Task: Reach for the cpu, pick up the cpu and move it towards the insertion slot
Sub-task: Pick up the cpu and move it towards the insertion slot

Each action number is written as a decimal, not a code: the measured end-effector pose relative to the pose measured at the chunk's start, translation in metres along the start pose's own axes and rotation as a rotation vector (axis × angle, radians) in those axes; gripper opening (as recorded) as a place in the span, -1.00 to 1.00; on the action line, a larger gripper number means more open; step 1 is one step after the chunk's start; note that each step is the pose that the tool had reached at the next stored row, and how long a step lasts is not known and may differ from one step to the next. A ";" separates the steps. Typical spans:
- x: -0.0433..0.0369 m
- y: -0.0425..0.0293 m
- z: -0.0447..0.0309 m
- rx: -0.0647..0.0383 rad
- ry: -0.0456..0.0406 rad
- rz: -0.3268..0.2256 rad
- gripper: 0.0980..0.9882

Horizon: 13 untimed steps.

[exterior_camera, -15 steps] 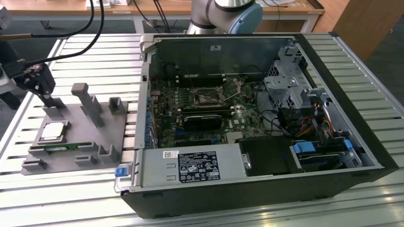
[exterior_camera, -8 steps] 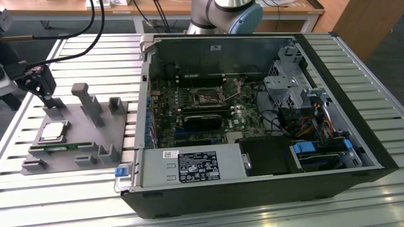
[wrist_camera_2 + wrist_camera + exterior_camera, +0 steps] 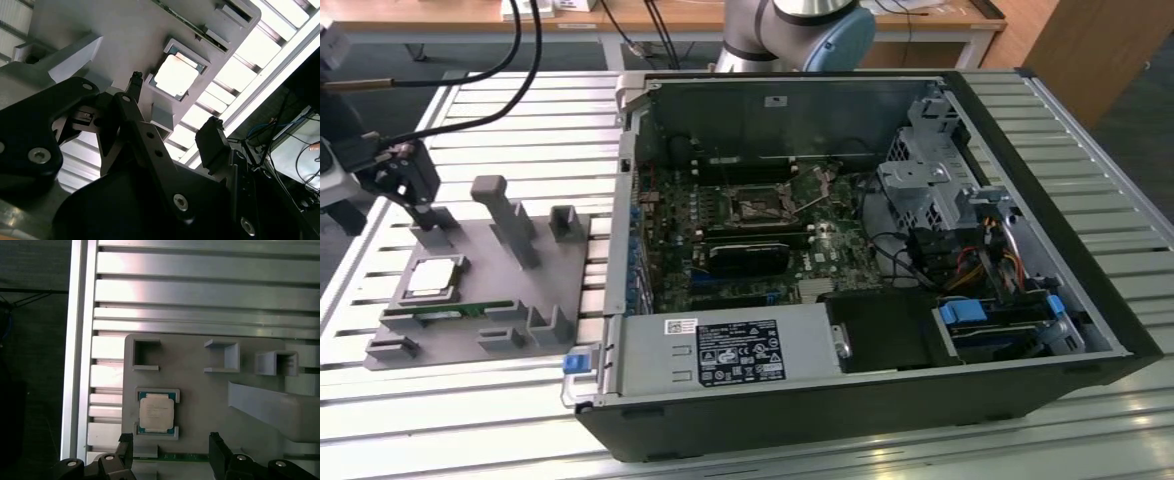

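Observation:
The cpu (image 3: 434, 278) is a small silvery square with a blue-green rim, lying flat in a recess of the grey fixture plate (image 3: 520, 290) at the exterior view's left. My gripper (image 3: 419, 215) hangs just above the plate's far end, a short way from the chip, open with nothing between its fingers. In both wrist views the cpu (image 3: 156, 411) (image 3: 175, 75) lies ahead of the two dark fingertips (image 3: 216, 447) (image 3: 215, 142), apart from them. The insertion slot (image 3: 758, 208) is a silver-framed socket on the motherboard inside the open case.
The black computer case (image 3: 1067, 250) lies open on its side on a slatted aluminium table (image 3: 520, 100). Grey posts (image 3: 504, 220) rise from the fixture plate beside the gripper. A green memory stick (image 3: 438, 312) lies near the cpu. Cables (image 3: 520, 60) hang above the table's far left.

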<state>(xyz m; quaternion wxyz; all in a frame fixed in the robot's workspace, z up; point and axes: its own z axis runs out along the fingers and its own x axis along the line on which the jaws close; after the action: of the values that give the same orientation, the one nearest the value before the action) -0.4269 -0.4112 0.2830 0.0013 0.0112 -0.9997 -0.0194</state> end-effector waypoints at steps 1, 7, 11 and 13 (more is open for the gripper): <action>0.0000 0.0000 0.0004 0.000 -0.0001 0.000 0.37; 0.0000 -0.0001 0.0026 0.000 0.0000 0.000 0.37; 0.0000 -0.0002 0.0044 0.000 -0.0002 0.000 0.37; 0.0000 -0.0003 0.0062 0.000 -0.0001 0.000 0.37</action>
<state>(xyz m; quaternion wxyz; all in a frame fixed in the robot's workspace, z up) -0.4269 -0.4113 0.2768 0.0013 0.0112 -0.9997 -0.0194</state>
